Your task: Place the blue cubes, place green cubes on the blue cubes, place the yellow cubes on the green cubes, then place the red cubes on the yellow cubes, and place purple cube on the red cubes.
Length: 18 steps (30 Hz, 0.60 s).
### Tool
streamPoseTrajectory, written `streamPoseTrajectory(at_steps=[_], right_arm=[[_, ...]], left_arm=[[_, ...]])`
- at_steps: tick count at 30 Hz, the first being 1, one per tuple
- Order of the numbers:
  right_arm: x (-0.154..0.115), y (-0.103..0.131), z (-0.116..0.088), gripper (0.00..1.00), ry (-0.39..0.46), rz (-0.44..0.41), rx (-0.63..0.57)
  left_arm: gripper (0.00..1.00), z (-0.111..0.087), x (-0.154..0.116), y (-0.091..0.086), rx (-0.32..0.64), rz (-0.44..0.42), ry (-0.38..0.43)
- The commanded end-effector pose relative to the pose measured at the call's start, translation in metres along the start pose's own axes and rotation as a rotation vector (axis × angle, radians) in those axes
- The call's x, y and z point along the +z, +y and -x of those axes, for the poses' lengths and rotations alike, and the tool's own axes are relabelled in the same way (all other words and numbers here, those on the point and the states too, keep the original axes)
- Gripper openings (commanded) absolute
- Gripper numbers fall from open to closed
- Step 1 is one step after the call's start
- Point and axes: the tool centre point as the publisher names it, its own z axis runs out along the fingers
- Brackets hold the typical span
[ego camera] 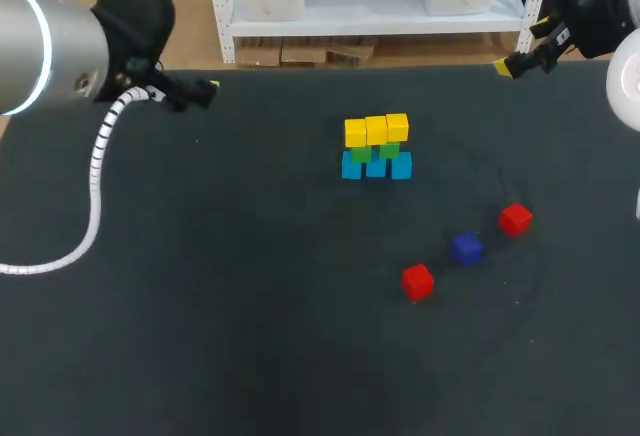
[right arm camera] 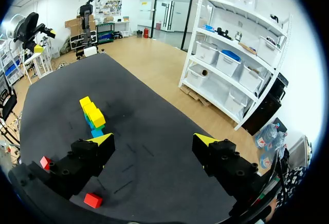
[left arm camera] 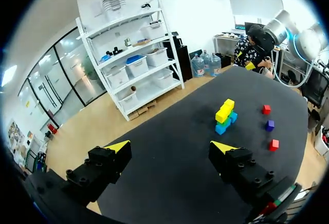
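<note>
Standing mid-table [ego camera: 200, 306] in the head view is a three-tier stack: blue cubes [ego camera: 351, 166] at the base, green cubes [ego camera: 361, 155] on them, yellow cubes [ego camera: 376, 130] on top. To the stack's right and nearer the robot, the far red cube [ego camera: 515, 219], purple cube [ego camera: 465, 248] and near red cube [ego camera: 417, 281] lie on the table in a slanting line, none touching, purple btwn the reds. The left pincer [ego camera: 200, 90] hangs at the far-left edge and the right pincer [ego camera: 522, 48] at the far-right corner, both well apart from the cubes.

Left wrist view: the left pincer [left arm camera: 170, 147] is spread wide w/ nothing btwn its fingers. The stack, yellow cubes [left arm camera: 224, 112] uppermost, stands well ahead; beside it lie the far red cube [left arm camera: 266, 109], purple cube [left arm camera: 270, 125] and near red cube [left arm camera: 274, 144].

Right wrist view: the right pincer [right arm camera: 153, 140] is likewise wide and holds nothing. The stack, yellow cubes [right arm camera: 92, 110] over blue cubes [right arm camera: 96, 132], stands ahead. The far red cube [right arm camera: 93, 200] and near red cube [right arm camera: 45, 162] show beside one finger.
</note>
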Motion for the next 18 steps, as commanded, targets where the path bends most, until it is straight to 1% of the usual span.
streamPoseTrajectory(at_steps=[1,4,18], right_arm=[[0.0002,-0.0010,-0.0002,1.00,-0.002,0.004,-0.001],[0.0002,-0.0010,-0.0002,1.00,-0.002,0.004,-0.001],[0.0002,-0.0010,-0.0002,1.00,-0.002,0.004,-0.001]], left_arm=[[1.00,-0.0027,0.0021,0.0042,-0.026,0.010,-0.019],[1.00,-0.0042,0.0020,0.0019,-0.037,-0.020,-0.044],[1.00,-0.0042,0.0020,0.0019,-0.037,-0.020,-0.044]])
